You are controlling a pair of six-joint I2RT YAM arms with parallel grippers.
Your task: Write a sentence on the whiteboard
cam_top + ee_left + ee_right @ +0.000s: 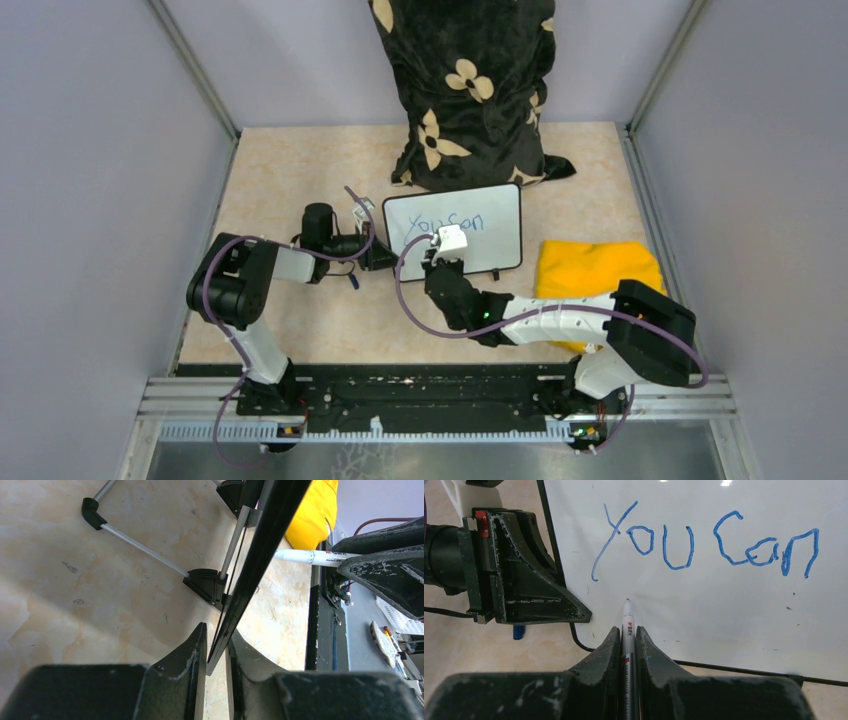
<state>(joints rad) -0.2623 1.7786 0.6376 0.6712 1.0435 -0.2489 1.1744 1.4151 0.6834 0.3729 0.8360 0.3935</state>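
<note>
Your right hand [627, 631] clamps the marker [627, 616], left hand [216, 647] pinches the whiteboard [724, 615]; continue the sentence [704, 545] lightly below its first line.

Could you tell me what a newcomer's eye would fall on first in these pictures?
The blue words "You can" on the whiteboard at mid-table, with the right gripper holding a marker, its tip just below the "Y". Next, the left gripper clamping the board's left edge, and the black floral pillow behind it.
</note>
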